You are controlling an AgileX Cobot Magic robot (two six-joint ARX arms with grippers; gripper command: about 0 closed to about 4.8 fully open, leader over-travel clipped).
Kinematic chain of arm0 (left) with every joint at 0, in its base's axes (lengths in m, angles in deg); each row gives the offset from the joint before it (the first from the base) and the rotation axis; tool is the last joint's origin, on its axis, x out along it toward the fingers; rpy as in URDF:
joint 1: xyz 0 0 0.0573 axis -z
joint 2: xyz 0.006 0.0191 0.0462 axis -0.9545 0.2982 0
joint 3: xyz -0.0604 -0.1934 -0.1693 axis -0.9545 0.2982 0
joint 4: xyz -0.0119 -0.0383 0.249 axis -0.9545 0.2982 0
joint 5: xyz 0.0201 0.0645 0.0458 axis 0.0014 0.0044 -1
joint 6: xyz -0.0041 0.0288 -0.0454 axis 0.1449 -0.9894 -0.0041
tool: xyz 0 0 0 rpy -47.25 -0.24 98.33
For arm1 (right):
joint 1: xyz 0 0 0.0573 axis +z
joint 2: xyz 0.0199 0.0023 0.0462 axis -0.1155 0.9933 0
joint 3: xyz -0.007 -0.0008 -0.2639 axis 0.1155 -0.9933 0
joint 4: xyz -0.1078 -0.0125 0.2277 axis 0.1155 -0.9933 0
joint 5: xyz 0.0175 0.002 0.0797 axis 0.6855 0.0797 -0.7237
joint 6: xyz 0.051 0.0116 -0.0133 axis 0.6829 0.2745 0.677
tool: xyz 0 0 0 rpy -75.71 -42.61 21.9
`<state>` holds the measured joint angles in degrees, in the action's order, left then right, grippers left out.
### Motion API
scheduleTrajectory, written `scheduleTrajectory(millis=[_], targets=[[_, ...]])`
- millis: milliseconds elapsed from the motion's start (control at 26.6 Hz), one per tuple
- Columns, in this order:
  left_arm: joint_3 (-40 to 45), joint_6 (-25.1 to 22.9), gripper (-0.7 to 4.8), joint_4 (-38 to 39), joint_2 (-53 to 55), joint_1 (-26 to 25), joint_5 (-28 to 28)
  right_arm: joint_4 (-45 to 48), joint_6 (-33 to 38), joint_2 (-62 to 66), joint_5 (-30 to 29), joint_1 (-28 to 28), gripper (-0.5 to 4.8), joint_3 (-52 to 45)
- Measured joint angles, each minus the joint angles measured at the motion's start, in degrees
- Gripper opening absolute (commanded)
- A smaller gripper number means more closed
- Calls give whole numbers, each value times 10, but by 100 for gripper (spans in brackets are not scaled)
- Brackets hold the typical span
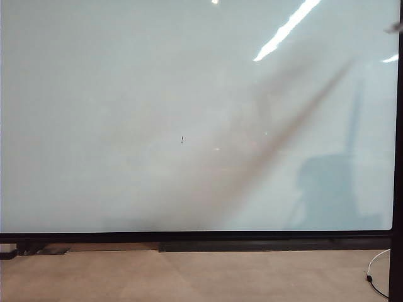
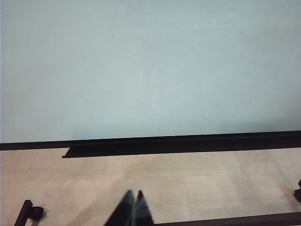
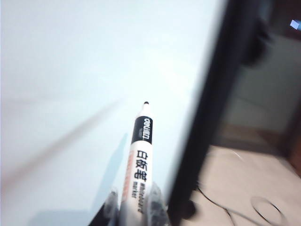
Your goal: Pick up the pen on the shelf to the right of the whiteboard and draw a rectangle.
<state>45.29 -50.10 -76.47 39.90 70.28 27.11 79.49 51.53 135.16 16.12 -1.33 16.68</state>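
Right gripper (image 3: 136,207) clamped on the pen (image 3: 139,160), barrel pinched between blurred translucent fingertips (image 3: 111,202), black tip pointing out toward the board surface but apart from it, near the board's dark side frame (image 3: 211,108). Left gripper (image 2: 133,195) closed with nothing between its dark fingertips, tips touching, hanging over the pale floor (image 2: 197,179) in front of the board's lower edge. Neither gripper clearly visible in the exterior view, only a dark blur at the upper right corner.

Largest first: whiteboard (image 1: 126,94), glossy pale grey-white, filling nearly the whole exterior view, thin black frame along the bottom and right, bright strip-light reflections near the top right, a long brownish diagonal shadow streak across the middle. Black tray ledge (image 2: 178,147) running under the bottom frame. White cable (image 1: 376,270) curled on the floor at the lower right. Pen: white barrel, black band with white lettering below the tip, black characters further down. One tiny black mark (image 1: 182,139) near the board's centre; no drawn outline on the surface.
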Motion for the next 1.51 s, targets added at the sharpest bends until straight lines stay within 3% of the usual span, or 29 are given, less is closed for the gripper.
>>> scheduleTrajectory(millis=[376,715,866,979,1167,1506], targets=[[0,0,-5,0,0,0,0,-41,-9,-2,14,224,-5,0],[0,0,-5,0,0,0,0,-48,-17,132,-9,335,-5,33],[0,0,-5,0,0,0,0,-100,-37,173,-12,362,-5,99],[0,0,-5,0,0,0,0,-216,-80,200,-22,369,-5,174],[0,0,-5,0,0,0,0,-302,-151,237,-14,383,-5,237],[0,0,-5,0,0,0,0,-394,-247,326,65,406,-5,319]])
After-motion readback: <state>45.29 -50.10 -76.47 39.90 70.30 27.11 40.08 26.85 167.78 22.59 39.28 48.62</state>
